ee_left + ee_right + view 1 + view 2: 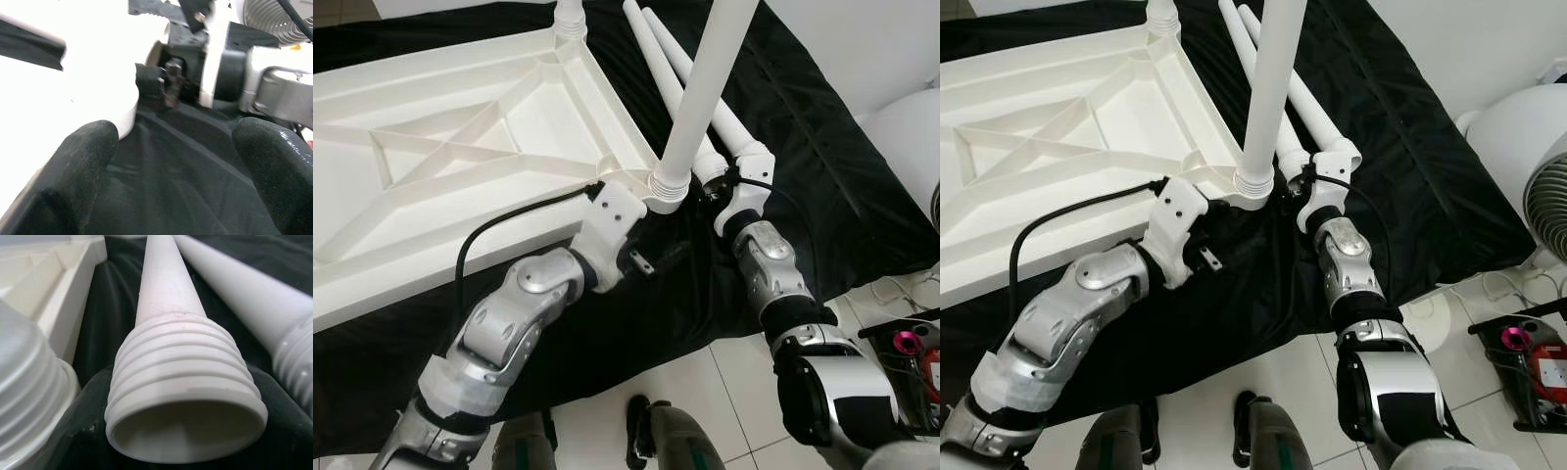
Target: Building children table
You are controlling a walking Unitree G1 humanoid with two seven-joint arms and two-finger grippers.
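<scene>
Our right gripper [1304, 186] clasps, it seems, the threaded end of a loose table leg [181, 382] lying on the black cloth [822, 176], its long axis running away from us, taper far. Our left gripper [641, 211] hovers spread apart beside the upturned tabletop [460, 147], where one upright leg [705, 88] stands in the near corner.

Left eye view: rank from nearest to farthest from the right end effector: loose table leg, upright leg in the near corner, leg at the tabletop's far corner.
1. Loose table leg: at the right end effector, threaded end against it.
2. Upright leg: just to its left, in the tabletop's near corner.
3. Far-corner leg: top of frame, farthest.
</scene>
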